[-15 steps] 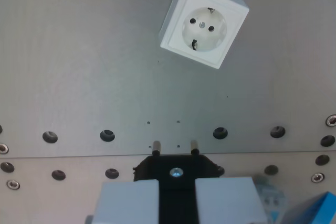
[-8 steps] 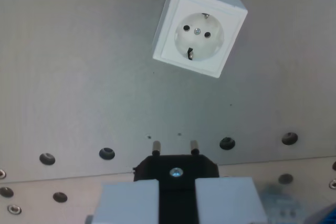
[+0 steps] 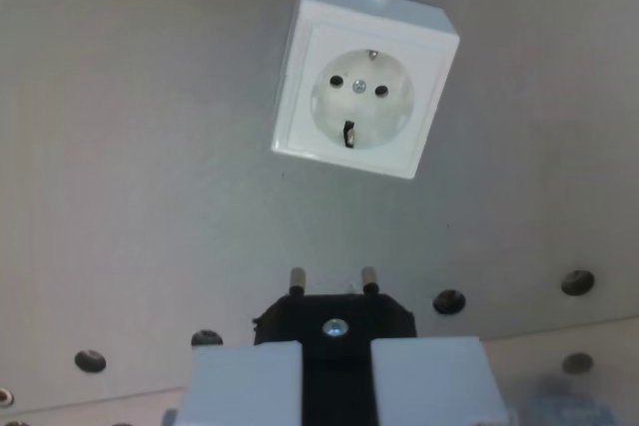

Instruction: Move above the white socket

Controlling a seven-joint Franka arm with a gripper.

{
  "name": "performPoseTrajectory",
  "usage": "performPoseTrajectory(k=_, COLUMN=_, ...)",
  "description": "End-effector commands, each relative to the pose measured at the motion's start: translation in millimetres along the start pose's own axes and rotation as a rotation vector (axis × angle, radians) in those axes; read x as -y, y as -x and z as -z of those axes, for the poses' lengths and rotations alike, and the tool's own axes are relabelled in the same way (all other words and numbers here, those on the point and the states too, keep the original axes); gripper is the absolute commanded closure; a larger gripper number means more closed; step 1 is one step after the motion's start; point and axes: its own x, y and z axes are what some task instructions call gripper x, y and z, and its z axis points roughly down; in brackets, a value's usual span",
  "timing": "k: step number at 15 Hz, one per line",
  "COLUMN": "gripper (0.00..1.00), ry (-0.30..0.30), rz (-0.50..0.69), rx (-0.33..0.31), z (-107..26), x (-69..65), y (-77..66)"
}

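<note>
Wrist view is showing the white socket point(image 3: 361, 105) sitting larger and lower in the picture than a second ago, while the rows of holes are sliding toward the bottom edge, so the camera is closing on the socket rather than the socket moving. The gripper point(image 3: 336, 366) is staying clamped on the black plug point(image 3: 334, 318), its two pins pointing up the picture toward the socket, which is lying ahead and not yet beneath them. The metal plate point(image 3: 130, 167) is looking flat, matt and bare around the socket.
</note>
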Motion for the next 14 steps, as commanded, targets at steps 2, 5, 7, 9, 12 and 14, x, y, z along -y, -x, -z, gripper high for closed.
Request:
performPoseTrajectory(k=2, gripper=1.0, ry=-0.04, rz=-0.168, rx=-0.089, z=-20.4, x=-4.9, y=-1.0)
performPoseTrajectory(k=5, gripper=1.0, ry=-0.043, rz=-0.192, rx=-0.088, z=-31.5, x=-7.2, y=-2.5)
performPoseTrajectory(k=7, gripper=1.0, ry=-0.044, rz=-0.204, rx=-0.088, z=-38.3, x=-8.6, y=-3.3)
performPoseTrajectory(k=9, gripper=1.0, ry=-0.045, rz=-0.214, rx=-0.088, z=-44.4, x=-9.7, y=-4.0)
performPoseTrajectory(k=12, gripper=1.0, ry=-0.047, rz=-0.226, rx=-0.09, z=-52.4, x=-11.4, y=-4.9)
performPoseTrajectory(k=14, gripper=1.0, ry=-0.049, rz=-0.232, rx=-0.091, z=-57.4, x=-12.5, y=-5.6)
